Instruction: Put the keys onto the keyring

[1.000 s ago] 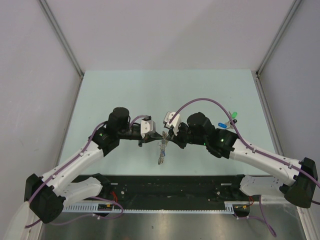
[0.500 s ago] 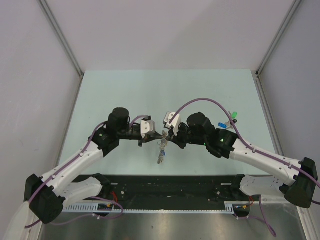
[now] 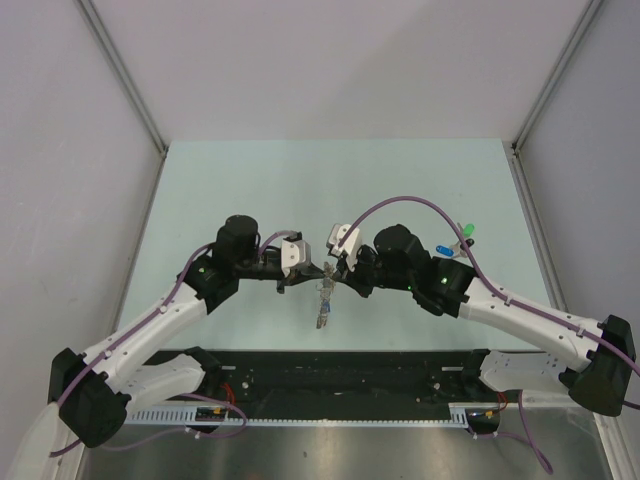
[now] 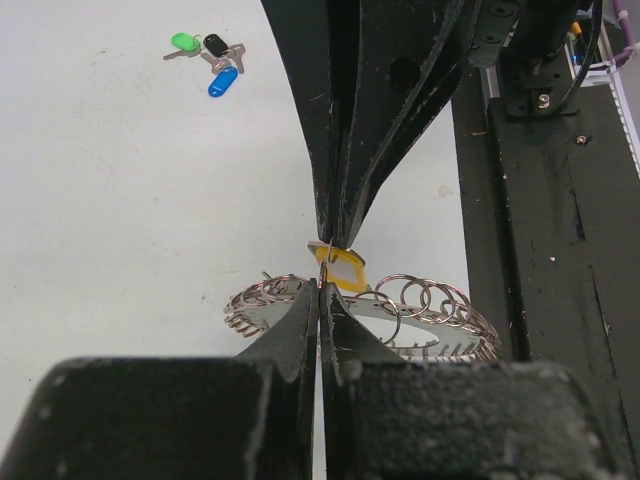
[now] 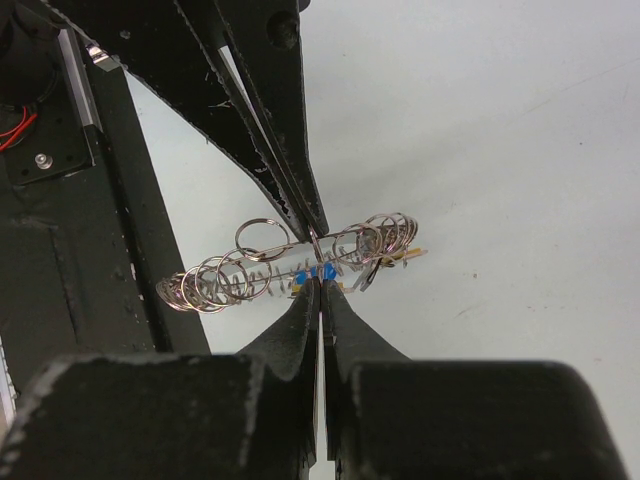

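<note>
The keyring point(image 4: 420, 318), a wide loop of coiled grey wire rings, hangs between the two arms above the table; it also shows as keyring point(image 5: 235, 275) and keyring point(image 3: 322, 303). My left gripper point(image 4: 320, 290) is shut on a thin wire of it. Facing it tip to tip, my right gripper point(image 5: 318, 285) is shut on a key with a yellow cap point(image 4: 343, 270). A second key point(image 5: 400, 258) hangs off the ring's right end. Three more keys lie together on the table: green point(image 4: 185, 42), black point(image 4: 215, 45), blue point(image 4: 222, 82).
The loose keys lie at the table's right side, green point(image 3: 466, 231) and blue point(image 3: 445, 249), behind the right arm's elbow. A black rail point(image 3: 350, 375) runs along the near edge below the ring. Grey walls enclose the table point(image 3: 330, 180).
</note>
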You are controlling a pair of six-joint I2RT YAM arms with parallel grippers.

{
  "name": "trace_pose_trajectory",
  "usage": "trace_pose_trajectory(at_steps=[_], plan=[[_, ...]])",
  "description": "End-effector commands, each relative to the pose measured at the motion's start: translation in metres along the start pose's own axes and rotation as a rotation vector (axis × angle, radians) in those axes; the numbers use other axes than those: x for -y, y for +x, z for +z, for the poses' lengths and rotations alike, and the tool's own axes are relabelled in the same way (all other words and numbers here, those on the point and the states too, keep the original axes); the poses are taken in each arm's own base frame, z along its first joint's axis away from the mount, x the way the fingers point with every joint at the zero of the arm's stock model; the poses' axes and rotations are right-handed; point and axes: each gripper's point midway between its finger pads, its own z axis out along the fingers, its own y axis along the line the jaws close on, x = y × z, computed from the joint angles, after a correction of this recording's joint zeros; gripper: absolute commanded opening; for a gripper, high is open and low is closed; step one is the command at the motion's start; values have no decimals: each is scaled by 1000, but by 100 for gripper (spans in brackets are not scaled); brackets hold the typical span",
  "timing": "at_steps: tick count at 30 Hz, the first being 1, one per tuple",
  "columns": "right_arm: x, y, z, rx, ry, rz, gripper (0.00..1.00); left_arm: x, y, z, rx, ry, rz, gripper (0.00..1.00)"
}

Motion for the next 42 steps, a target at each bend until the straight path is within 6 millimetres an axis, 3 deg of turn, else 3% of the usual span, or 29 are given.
trace_pose_trajectory(at_steps=[1, 42], plan=[[3, -20, -2, 53, 7, 3, 0, 1, -25, -2, 78, 14, 69, 0], [6, -21, 2, 56, 22, 10, 0, 7, -25, -1, 77, 52, 58, 0]])
